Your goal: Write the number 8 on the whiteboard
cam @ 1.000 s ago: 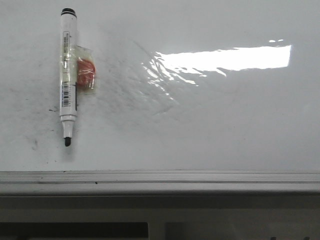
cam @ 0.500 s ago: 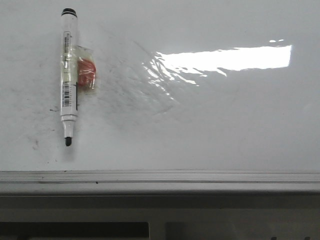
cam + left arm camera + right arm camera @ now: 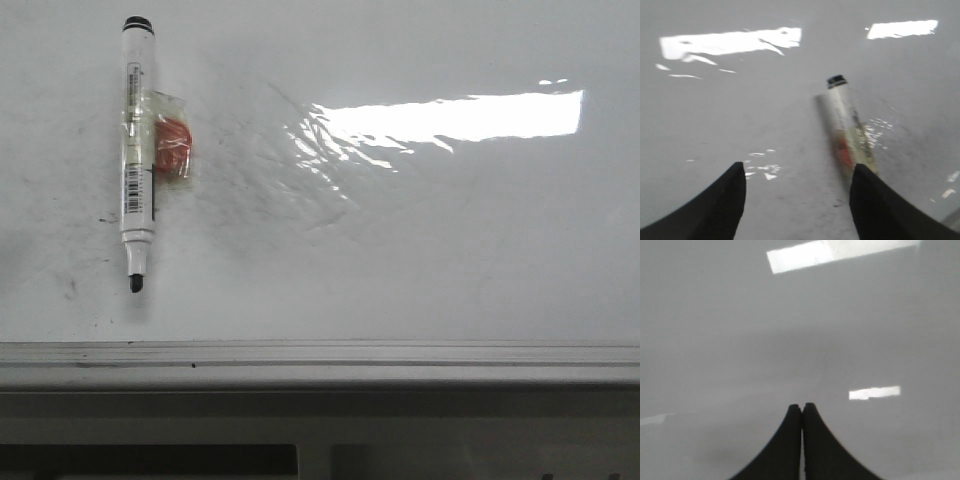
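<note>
The whiteboard (image 3: 400, 250) fills the front view, glossy white with faint grey smudges. No number 8 shows on it. A white marker pen (image 3: 137, 150) with a black tip lies uncapped at the left, tip toward the near edge, with an orange piece taped to its side. No gripper shows in the front view. In the left wrist view my left gripper (image 3: 797, 177) is open and empty over the board, and the marker pen (image 3: 847, 127) lies just beyond one of its fingers (image 3: 875, 200). My right gripper (image 3: 802, 407) is shut and empty over bare board.
The board's grey metal frame edge (image 3: 320, 362) runs along the near side. A bright light reflection (image 3: 450, 118) lies on the board right of the middle. Small dark scuffs (image 3: 70, 285) mark the surface beside the pen.
A faint shadow has come in at the board's left edge in the front view. The pen has not moved.
</note>
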`<state>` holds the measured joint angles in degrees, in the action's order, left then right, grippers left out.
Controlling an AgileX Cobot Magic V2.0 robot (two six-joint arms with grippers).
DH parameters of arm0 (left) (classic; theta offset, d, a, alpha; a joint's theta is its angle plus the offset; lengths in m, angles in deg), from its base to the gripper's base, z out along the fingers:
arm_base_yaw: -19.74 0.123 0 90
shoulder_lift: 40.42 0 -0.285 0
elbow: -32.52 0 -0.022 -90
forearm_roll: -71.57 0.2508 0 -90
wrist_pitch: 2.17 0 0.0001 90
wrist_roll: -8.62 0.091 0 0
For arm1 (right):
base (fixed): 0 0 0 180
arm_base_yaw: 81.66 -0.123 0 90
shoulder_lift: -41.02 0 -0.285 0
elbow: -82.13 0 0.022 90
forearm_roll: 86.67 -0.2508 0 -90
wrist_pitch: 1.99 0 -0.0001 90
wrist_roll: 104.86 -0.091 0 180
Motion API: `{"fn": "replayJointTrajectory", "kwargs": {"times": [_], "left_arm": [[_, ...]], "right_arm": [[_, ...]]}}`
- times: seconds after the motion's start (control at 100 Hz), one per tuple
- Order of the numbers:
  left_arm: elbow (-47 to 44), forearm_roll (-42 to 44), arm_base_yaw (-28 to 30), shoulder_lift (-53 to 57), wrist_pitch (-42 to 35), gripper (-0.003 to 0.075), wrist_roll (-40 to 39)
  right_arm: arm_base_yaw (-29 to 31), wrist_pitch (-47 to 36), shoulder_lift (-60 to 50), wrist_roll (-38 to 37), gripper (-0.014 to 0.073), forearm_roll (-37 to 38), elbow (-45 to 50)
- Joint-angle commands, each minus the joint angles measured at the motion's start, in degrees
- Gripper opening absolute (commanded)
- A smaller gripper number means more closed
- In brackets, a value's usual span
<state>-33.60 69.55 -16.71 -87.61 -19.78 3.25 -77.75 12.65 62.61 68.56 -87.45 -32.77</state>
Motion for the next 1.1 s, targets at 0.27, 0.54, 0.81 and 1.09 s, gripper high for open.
{"fn": "replayJointTrajectory", "kwargs": {"times": [0.27,0.54,0.81,1.09], "left_arm": [[3.43,-6.49,-11.93,-16.93,-20.13,0.0419,-0.73],[4.65,-8.78,-12.57,-24.26,-21.82,0.0416,-2.01],[4.65,-10.89,-12.57,-28.13,-21.72,0.023,-2.01],[4.65,-10.78,-12.57,-29.36,-21.7,0.0017,-1.9]], "right_arm": [[0.19,-3.74,1.06,0.09,-0.0064,0.09,-1.94],[0.19,-2.76,1.06,0.09,-0.0064,0.09,-1.85],[-6.32,-2.68,2.86,0.09,-0.0064,0.09,-1.85],[-18.87,-2.64,10.03,0.09,-0.0063,0.09,-3.35]]}}
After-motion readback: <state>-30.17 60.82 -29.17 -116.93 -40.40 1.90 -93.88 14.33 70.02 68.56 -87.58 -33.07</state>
